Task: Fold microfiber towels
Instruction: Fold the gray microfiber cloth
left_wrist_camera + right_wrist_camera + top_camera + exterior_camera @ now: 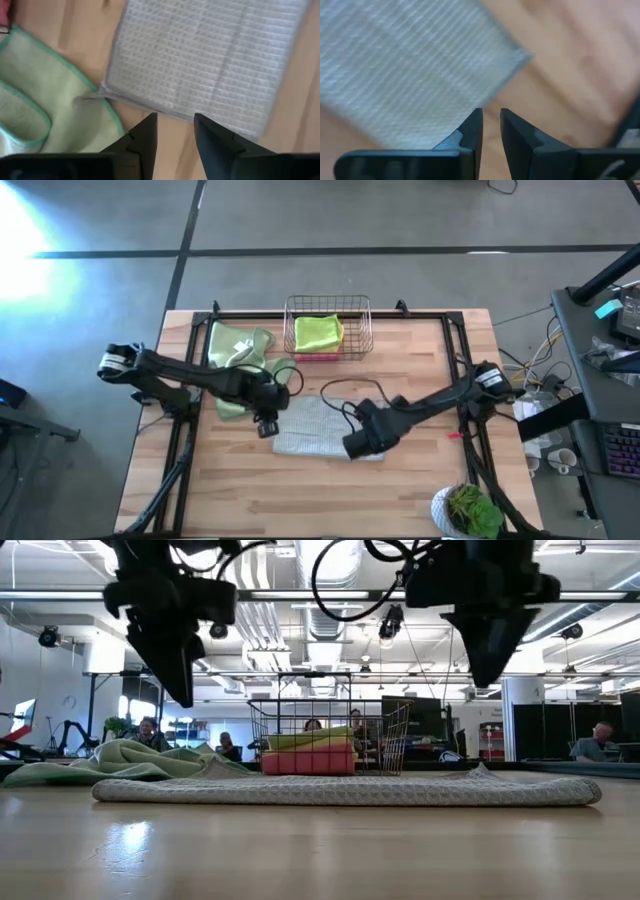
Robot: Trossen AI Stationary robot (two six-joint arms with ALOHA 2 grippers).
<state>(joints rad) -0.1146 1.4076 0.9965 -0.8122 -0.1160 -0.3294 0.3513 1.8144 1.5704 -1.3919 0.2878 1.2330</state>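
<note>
A copper wire basket (328, 328) stands at the far edge of the wooden surface (300, 490). A green plant (470, 510) sits at its near right corner.

folded towel (318, 427) lies flat mid-counter (300, 500), crumpled towel (236, 350) to its left, basket (328, 327) holding stacked towels (318, 332) behind.

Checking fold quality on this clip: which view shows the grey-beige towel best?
The left wrist view: the grey-beige towel fills almost half of it, showing the folded layers' edges and a corner. The high view gives its whole outline, partly under both arms. The low view shows it only edge-on; the right wrist view, one blurred corner.
</note>
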